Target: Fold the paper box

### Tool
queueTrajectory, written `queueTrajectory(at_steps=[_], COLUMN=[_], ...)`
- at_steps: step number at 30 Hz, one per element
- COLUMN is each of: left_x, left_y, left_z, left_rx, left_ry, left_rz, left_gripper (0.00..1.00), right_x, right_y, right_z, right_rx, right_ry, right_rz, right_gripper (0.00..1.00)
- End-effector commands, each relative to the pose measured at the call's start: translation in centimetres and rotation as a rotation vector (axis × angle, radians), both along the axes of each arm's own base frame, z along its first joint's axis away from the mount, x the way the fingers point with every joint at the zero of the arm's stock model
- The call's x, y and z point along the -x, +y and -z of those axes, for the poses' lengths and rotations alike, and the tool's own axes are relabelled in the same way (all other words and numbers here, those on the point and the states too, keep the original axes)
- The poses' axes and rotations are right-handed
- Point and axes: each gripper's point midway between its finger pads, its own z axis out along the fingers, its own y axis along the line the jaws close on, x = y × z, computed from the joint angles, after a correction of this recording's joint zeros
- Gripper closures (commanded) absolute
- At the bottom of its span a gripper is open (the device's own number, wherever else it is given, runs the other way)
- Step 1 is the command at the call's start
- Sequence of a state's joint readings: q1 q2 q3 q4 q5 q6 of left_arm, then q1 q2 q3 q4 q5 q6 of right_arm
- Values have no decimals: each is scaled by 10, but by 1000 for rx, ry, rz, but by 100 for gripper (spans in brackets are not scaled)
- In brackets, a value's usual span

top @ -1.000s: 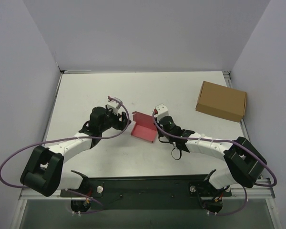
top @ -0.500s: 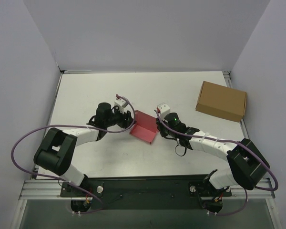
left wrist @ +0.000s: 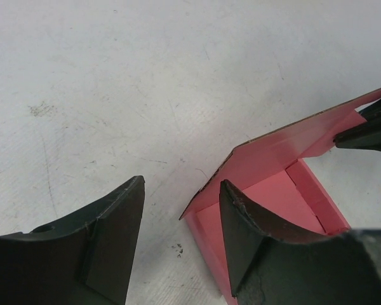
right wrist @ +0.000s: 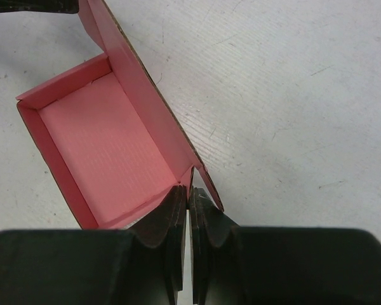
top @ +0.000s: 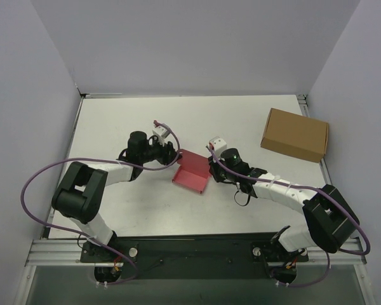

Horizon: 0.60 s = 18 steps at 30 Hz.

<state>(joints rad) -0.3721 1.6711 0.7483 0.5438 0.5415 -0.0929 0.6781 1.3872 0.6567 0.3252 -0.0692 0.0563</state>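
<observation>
Pinching the right corner of the small pink-red card paper box (top: 192, 171) at mid-desk (top: 114, 121), my right gripper (right wrist: 189, 206) is clamped on it, and my left gripper (left wrist: 182, 187) gapes wide at its left corner. The tray walls stand up; I judge that closing the raised lid remains. No writing is readable.

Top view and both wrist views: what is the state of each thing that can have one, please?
paper box: partly folded, tray open, one flap raised.
left gripper: open, at the paper box's corner, pinching nothing.
right gripper: shut on the end of the raised flap.
brown box: closed, lying flat.
</observation>
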Motion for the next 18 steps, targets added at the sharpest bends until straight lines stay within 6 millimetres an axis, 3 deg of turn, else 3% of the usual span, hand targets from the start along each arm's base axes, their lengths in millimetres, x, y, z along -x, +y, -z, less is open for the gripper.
queueTrajectory(at_steps=[1,7,18], left_x=[-2,3,13], left_y=[-17,-24,-33], left_z=[-25,-20,-20], left_rx=[69,77,52], left_ry=[-77,-57,-63], left_rz=[94,125,122], left_gripper=[41,52,100], right_x=[-4,-6,-18], right_y=[-1,0,-12], right_z=[-7,-8,-14], right_rx=[9,6,48], right_ry=[1,2,-46], right_rz=[-11,-8,91], right_gripper=[100,100,100])
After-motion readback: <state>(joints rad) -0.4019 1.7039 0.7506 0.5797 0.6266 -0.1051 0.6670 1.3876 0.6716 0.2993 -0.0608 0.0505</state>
